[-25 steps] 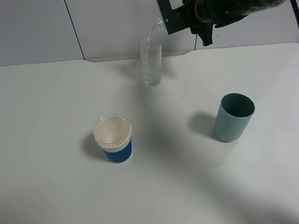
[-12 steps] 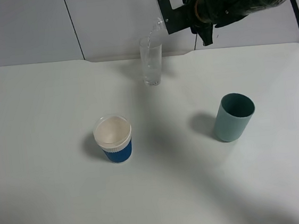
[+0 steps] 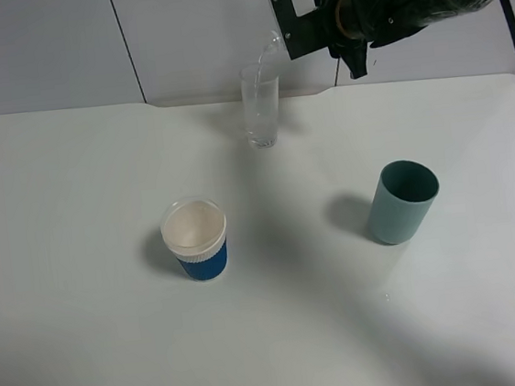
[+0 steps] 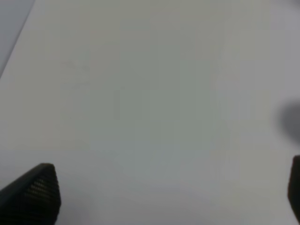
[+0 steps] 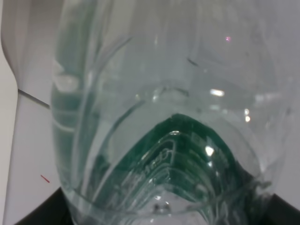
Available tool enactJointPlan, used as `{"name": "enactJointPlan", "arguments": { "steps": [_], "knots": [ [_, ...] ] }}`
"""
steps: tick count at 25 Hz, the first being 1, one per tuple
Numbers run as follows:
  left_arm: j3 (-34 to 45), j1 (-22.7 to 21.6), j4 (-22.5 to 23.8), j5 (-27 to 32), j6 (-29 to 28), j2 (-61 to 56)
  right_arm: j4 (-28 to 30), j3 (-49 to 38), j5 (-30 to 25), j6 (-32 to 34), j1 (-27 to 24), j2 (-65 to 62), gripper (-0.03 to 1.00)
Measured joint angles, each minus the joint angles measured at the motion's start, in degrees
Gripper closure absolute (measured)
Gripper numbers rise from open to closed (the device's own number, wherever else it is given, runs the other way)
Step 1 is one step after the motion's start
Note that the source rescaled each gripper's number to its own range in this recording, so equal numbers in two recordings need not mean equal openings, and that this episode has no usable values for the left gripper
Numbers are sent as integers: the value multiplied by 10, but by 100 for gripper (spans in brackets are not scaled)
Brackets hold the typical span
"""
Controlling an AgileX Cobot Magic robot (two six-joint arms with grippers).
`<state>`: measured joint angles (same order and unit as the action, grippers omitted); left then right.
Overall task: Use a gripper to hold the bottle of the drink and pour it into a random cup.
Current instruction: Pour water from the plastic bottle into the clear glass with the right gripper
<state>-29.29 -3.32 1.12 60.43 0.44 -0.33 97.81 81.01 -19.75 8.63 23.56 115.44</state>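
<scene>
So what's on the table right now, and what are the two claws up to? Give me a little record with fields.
Right claw: shut on the bottle, tilted, mouth over the clear glass
Left claw: open, holding nothing, over the table
Clear glass: upright, at the table's far edge
Teal cup: upright, nearer, right of the glass
Blue-sleeved cup: upright, white rim, nearer, left of the glass
Liquid in glass: yes

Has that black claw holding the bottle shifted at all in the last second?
No. The right gripper sits where it was, up right of the glass, bottle tilted alike.
</scene>
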Motion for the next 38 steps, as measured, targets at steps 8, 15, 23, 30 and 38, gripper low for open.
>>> {"name": "enactJointPlan", "arguments": {
  "steps": [8,15,23,30,38],
  "knots": [
    [0,0,0,0,0,0,0,0,0,-15,0,0,97],
    [0,0,0,0,0,0,0,0,0,-17,0,0,97],
    [0,0,-1,0,0,0,0,1,0,-26,0,0,97],
    [0,0,-1,0,0,0,0,1,0,-40,0,0,97],
    [0,0,-1,0,0,0,0,1,-1,-41,0,0,97]
  ]
}}
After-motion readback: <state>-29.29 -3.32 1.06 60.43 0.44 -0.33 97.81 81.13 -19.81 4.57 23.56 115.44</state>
